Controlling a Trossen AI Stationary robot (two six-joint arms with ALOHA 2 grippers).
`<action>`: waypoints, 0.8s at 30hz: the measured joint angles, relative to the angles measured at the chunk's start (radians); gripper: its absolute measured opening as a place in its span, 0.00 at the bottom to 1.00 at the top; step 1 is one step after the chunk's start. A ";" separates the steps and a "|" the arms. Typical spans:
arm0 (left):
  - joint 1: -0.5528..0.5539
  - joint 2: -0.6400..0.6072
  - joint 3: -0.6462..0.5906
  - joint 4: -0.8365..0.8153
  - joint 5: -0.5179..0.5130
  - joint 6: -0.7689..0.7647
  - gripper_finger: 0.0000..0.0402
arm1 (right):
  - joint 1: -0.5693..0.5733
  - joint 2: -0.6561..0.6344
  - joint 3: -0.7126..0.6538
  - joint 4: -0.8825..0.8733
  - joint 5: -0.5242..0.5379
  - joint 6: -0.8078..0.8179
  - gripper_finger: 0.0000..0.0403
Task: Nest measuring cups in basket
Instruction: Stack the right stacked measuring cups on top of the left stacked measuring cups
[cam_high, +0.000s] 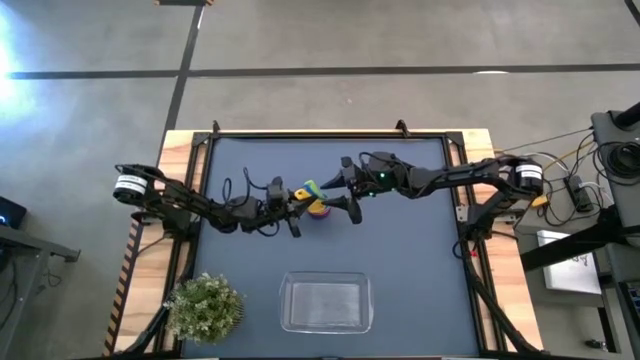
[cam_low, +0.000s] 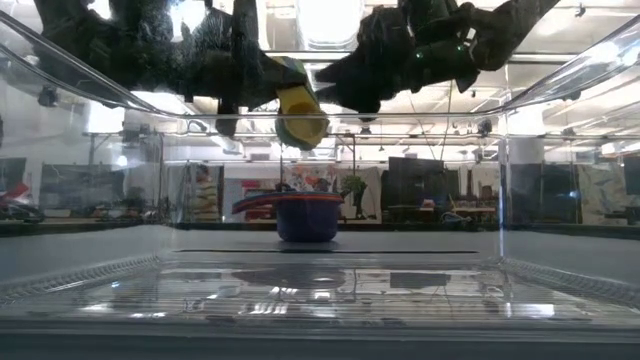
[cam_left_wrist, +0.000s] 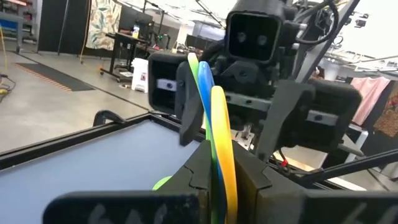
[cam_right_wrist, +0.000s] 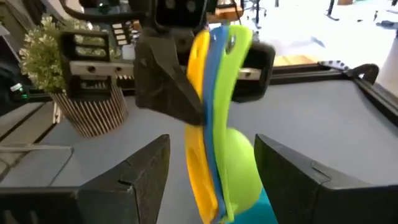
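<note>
The left gripper, at center frame in the high view, clamps a small stack of measuring cups by the handles, while the right gripper stands spread just beside it; the clear basket waits at bottom center, a potted plant at lower left.

From table height, the held cups hang above a purple, red and blue stack resting on the table.

The left wrist view shows yellow, blue and green handles pinched edge-on.

The right wrist view shows its wide fingers flanking the stack. Held only by thin handles, the nested cups may twist, separate or drop short of the stack below.
</note>
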 joint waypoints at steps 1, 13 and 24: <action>0.000 0.000 0.004 0.000 0.000 0.006 0.02 | 0.000 0.004 0.001 -0.001 -0.009 0.000 0.55; 0.000 0.004 0.091 -0.041 0.030 0.077 0.02 | -0.001 0.011 0.003 0.020 -0.030 0.035 0.54; 0.005 0.022 0.100 -0.048 0.051 0.080 0.03 | 0.000 0.011 0.003 0.025 -0.103 0.003 0.08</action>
